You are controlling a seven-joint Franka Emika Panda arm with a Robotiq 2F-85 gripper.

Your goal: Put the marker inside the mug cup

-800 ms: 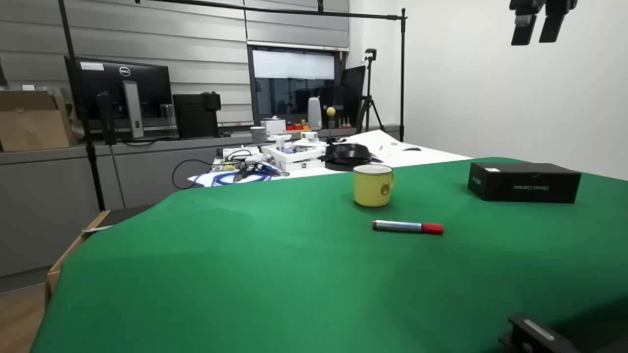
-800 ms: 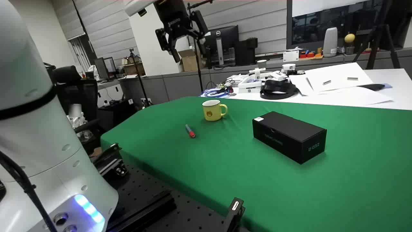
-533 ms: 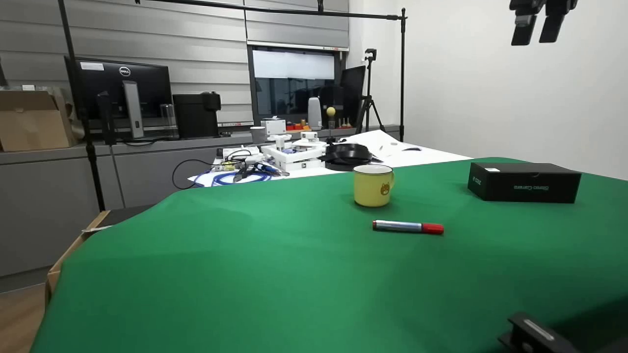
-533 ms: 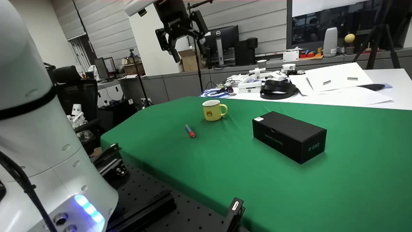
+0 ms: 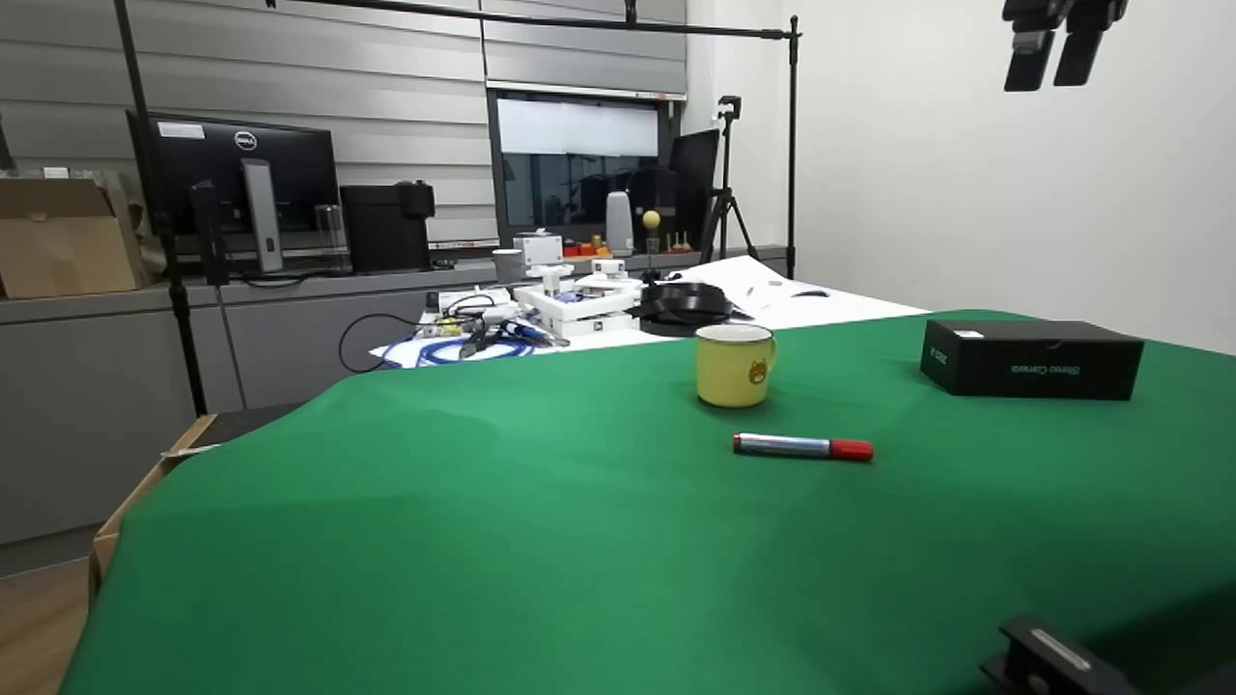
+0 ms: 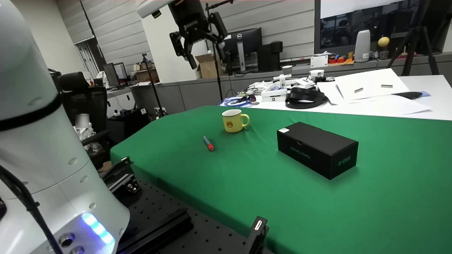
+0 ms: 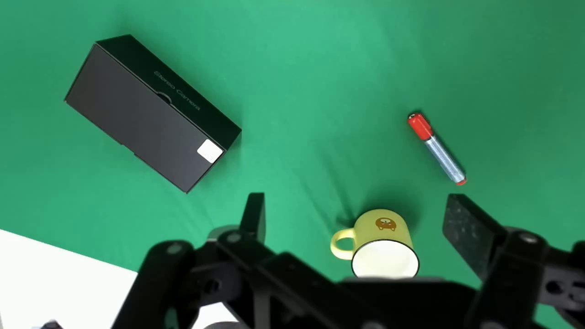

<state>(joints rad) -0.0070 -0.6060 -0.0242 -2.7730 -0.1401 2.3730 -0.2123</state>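
While the gripper (image 6: 207,61) hangs high, empty jaws spread, presumably for a pick, the marker (image 7: 437,149) lies flat on the green cloth (image 6: 247,190) near the mug (image 6: 232,122), which stands upright, likely to receive it!

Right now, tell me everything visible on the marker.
The marker is slim, with a red cap, a silvery, metallic-looking barrel and a red butt. It is capped, lying flat on the green cloth near the yellow mug, outside it and not touching. Only the cloth touches it; any lettering is unreadable.
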